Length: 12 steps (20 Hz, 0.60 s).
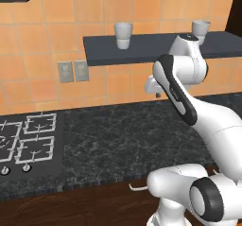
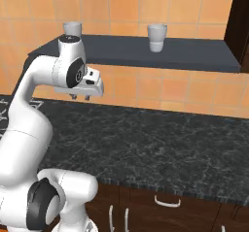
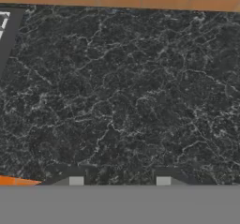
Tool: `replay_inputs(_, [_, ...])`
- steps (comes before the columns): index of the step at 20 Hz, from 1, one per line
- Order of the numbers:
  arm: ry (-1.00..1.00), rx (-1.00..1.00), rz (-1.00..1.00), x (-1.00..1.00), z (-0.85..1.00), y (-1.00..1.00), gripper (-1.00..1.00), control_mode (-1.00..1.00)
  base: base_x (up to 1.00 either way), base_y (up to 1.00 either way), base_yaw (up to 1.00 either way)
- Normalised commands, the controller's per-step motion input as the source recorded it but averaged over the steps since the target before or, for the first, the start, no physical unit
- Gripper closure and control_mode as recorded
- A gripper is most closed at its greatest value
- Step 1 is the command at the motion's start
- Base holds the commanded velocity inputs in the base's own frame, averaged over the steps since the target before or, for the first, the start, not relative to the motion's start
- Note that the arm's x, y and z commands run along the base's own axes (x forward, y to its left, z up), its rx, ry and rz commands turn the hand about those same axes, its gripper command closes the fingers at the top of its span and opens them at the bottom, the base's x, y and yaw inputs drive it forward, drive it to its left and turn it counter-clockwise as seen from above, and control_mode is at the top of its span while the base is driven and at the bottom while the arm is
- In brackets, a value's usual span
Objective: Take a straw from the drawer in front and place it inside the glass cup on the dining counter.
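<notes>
White arm folded high, wrist bent downward, fingers parted and empty, pointing straight down.

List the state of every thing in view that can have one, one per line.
tool: open, empty, raised above the black granite worktop.
drawer: shut.
white cups: upright on the dark shelf.
stove knobs: setting cannot be told.
</notes>
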Motion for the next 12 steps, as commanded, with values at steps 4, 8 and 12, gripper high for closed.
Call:
replay_inputs(4, [0.0,0.0,0.0,0.0,0.0,0.0,-1.0,1.0,-0.36,0.01,0.0])
replay_inputs(8, [0.0,0.0,0.0,0.0,0.0,0.0,-1.0,1.0,-0.95,0.42,0.03])
replay_inputs(12, [0.0,0.0,0.0,0.0,0.0,0.0,-1.0,1.0,-0.28,0.84,-0.16])
